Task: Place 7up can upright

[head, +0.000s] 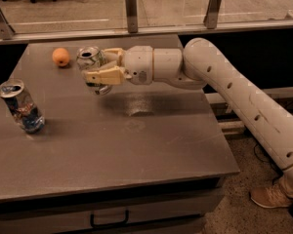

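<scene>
- Camera view: cream two-finger gripper (98, 65), at end of the white jointed arm (224, 82) reaching in from the right, sits over the far-left part of the grey rectangular worktop (136, 150).
- Gripper is clenched round the small silver-white aluminium 7up can (91, 57), w/ fingers wrapped across its mid-body; open shiny top shows above them, lower end below.
- Can's long axis: close to vertical, top leaning a little left/toward camera. Looks lifted clear of the worktop, not resting on it, though the gap is hard to judge.
- Key relation: bare worktop lies straight below the can, so next move prob. calls for levelling the axis, going straight down, then letting go once the base sits flat.
- Risk: if released while tilted, the can could tip & roll.
- Round orange fruit (61, 56): near the can's left, farther back; close enough to mind if the set-down drifts left.
- Second drink can w/ blue-and-red label (22, 106): standing at the left edge, well apart.
- Tan shoe (271, 196) on the floor bottom right, off the worktop.
</scene>
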Robot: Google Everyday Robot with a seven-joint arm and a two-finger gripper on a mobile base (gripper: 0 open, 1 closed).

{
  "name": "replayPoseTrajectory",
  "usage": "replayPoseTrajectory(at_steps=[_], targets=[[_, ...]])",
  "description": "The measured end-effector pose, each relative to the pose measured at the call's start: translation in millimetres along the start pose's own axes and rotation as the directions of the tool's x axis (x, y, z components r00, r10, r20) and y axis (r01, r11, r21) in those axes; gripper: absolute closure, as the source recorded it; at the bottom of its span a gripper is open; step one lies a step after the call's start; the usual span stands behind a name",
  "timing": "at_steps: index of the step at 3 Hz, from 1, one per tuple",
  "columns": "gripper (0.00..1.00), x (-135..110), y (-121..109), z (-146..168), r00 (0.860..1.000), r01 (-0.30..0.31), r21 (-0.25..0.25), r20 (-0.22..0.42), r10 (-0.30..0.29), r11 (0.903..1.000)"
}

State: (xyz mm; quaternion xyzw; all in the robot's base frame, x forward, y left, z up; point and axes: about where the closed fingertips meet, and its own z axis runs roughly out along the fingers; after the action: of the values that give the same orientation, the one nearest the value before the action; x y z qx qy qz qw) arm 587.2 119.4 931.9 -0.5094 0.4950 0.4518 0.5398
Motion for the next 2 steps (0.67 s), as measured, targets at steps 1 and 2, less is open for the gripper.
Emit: replayPoseTrajectory(at_steps=[1, 2], targets=[[0.81, 8.5, 2.8, -0.2, 1.0, -0.005, -0.009, 0.009, 0.005, 0.9999], [0.59, 15.7, 5.1, -0.7, 1.0, -0.017, -0.01, 0.013, 0.017, 0.9998]])
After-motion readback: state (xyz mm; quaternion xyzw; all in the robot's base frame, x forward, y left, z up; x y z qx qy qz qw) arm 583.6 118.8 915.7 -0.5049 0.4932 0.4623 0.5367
